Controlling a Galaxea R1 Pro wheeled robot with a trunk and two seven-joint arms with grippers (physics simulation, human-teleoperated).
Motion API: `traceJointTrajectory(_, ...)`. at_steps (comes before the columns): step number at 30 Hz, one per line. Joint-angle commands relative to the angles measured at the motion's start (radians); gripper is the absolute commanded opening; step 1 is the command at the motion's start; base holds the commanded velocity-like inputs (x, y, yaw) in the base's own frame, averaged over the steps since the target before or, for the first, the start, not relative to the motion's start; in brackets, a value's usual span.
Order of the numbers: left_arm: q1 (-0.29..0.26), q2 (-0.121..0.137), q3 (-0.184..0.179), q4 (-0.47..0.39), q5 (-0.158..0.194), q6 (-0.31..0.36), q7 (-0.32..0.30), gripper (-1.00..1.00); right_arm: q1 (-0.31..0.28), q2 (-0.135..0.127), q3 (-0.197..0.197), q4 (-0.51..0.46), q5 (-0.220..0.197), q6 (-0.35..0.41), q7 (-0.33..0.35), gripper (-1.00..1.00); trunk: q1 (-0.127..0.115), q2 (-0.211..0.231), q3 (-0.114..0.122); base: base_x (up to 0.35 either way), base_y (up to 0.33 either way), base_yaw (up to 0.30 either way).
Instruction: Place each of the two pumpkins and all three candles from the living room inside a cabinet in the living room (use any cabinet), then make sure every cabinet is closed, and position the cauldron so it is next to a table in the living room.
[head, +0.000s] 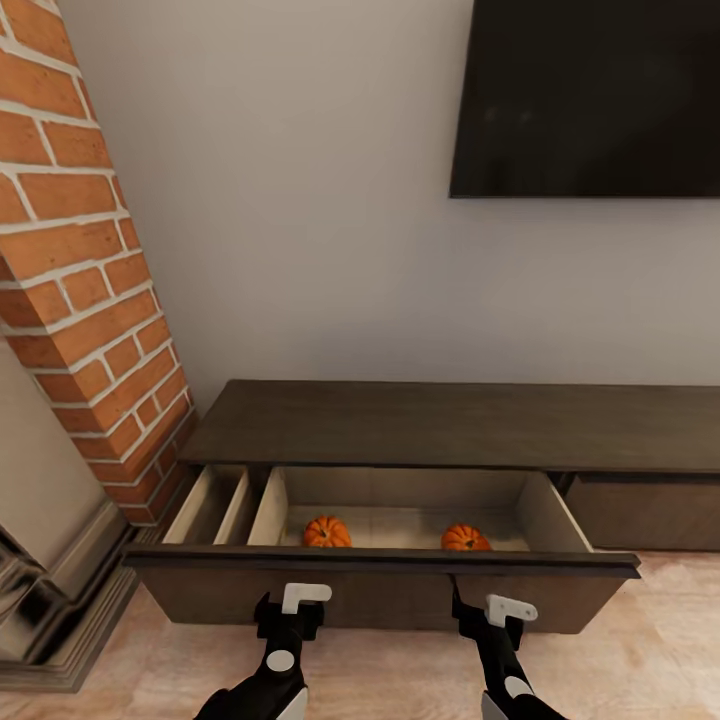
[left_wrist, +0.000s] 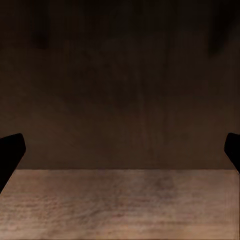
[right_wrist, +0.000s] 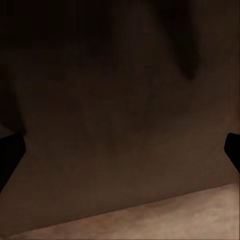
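in the head view, the long dark cabinet (head: 440, 425) stands against the wall under a black screen (head: 590, 95), with a brick column (head: 85, 280) at its left end. one wide drawer (head: 380, 565) is pulled out toward the robot. two pumpkins lie on its pale floor, close to the front edge: the left pumpkin (head: 327, 532) and the right pumpkin (head: 465, 538), well apart from each other. no candle can be seen in the drawer from here. the left gripper (head: 290, 603) and the right gripper (head: 497, 608) are both low in front of the drawer's front panel, one before each half of it. the long axis of the panel runs from left to right, across both grippers, and the cabinet body lies straight ahead of them, so a push forward would shut the drawer, i think. both arms look about equally near to the panel.

in the left wrist view, the dark panel is close ahead above the wooden floor (left_wrist: 120, 207). the dark fingertips (left_wrist: 10, 150) stand far apart at the two edges, so this gripper is released and holds nothing.

in the right wrist view, the same dark wood is very near, and the fingertips (right_wrist: 10, 152) are also spread wide, with nothing between them.
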Motion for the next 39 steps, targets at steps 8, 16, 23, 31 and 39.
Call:
traceJointTrajectory(8, -0.001, 0.001, -0.009, -0.001, 0.010, -0.005, 0.007, 1.00, -0.001, 0.000, 0.009, 0.001, 0.002, -0.002, -0.007, 1.00, 0.000, 0.000, -0.001, 0.322, 0.000, 0.000)
traceJointTrajectory(16, -0.001, 0.001, -0.011, -0.001, 0.010, -0.005, 0.007, 1.00, -0.001, 0.000, 0.009, 0.001, 0.002, -0.002, -0.007, 1.00, 0.000, 0.000, -0.001, 0.322, 0.000, 0.000)
traceJointTrajectory(23, -0.001, 0.001, -0.011, -0.001, 0.010, -0.005, 0.007, 1.00, -0.001, 0.000, 0.009, 0.000, 0.002, -0.002, -0.007, 1.00, 0.000, 0.000, -0.001, 0.318, 0.000, 0.000)
traceJointTrajectory(31, -0.001, 0.001, -0.012, -0.002, 0.010, -0.005, 0.007, 1.00, -0.001, 0.000, 0.009, 0.001, 0.002, -0.002, -0.007, 1.00, 0.000, 0.000, -0.001, 0.290, 0.000, 0.000)
traceJointTrajectory(39, -0.001, 0.001, -0.007, -0.010, 0.010, -0.006, 0.007, 1.00, -0.001, 0.000, 0.009, 0.001, 0.002, -0.002, -0.007, 1.00, 0.000, 0.000, -0.001, -0.048, 0.000, 0.000)
